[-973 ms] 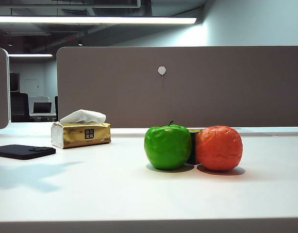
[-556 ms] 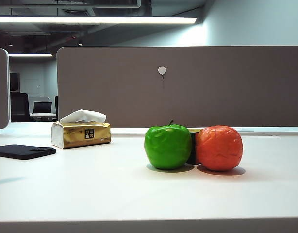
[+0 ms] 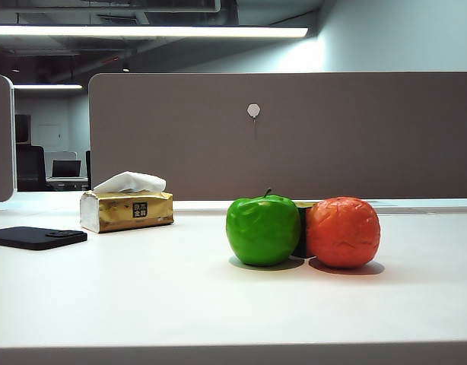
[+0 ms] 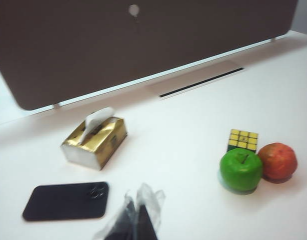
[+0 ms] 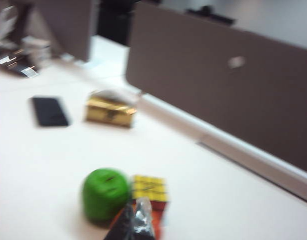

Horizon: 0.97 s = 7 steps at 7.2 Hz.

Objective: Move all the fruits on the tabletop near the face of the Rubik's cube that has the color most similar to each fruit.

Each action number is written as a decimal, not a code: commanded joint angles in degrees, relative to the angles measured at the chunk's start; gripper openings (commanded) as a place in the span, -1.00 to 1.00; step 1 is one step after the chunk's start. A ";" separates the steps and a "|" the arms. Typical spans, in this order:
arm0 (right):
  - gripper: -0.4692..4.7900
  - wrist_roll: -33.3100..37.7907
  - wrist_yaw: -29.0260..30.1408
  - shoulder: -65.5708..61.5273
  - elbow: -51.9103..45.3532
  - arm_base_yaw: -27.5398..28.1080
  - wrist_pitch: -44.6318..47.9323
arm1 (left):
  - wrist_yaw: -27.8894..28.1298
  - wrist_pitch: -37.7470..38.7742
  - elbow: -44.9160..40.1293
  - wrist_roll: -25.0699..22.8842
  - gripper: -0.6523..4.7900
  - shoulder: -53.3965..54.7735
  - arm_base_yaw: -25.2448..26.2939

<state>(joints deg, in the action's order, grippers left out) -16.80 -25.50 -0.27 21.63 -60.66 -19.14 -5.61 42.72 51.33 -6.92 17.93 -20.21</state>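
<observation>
On the white tabletop [image 3: 142, 296] a glossy green apple [image 3: 262, 230] and a wrinkled orange-red orange [image 3: 343, 232] sit side by side. Only a dark sliver of the Rubik's cube [image 3: 303, 228] shows between them. From the left wrist view the cube [image 4: 243, 140] shows a yellow top, with the apple [image 4: 241, 169] and orange [image 4: 277, 161] touching it. My left gripper [image 4: 138, 215] hovers shut and empty, far from them. My right gripper [image 5: 138, 220] is shut in the air well away from the orange [image 5: 159, 226], which it mostly hides in its own wrist view. Neither gripper appears in the exterior view.
A gold tissue box [image 3: 127, 211] stands at the back left and a black phone [image 3: 36, 237] lies flat at the far left. A brown partition [image 3: 294, 137] closes off the back of the desk.
A shadow on the left part of the table has shrunk and vanished. The fruits and the cube have not moved.
</observation>
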 commanded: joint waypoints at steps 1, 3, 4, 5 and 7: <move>-0.82 3.50 10.91 -0.11 -6.32 0.09 13.53 | 0.42 4.79 -6.12 2.10 -0.78 -11.43 -0.02; -0.82 4.59 11.32 -0.11 -8.57 0.09 17.14 | 0.37 4.07 -12.17 4.48 -0.78 -16.33 -0.02; -0.82 8.17 11.37 -0.09 -14.16 0.09 24.35 | -1.25 -1.88 -16.06 6.32 -0.78 -17.68 -0.11; -0.82 9.84 11.74 -0.15 -20.06 0.11 31.28 | -6.23 -12.11 -20.57 8.39 -0.78 -17.68 -0.09; -0.82 9.77 11.54 -0.15 -21.27 3.43 30.10 | -7.78 -23.02 -29.99 12.28 -0.78 -17.68 -0.09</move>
<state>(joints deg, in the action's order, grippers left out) -7.16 -13.89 -0.38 0.34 -58.13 10.85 -12.97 23.46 22.30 3.95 0.19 -20.27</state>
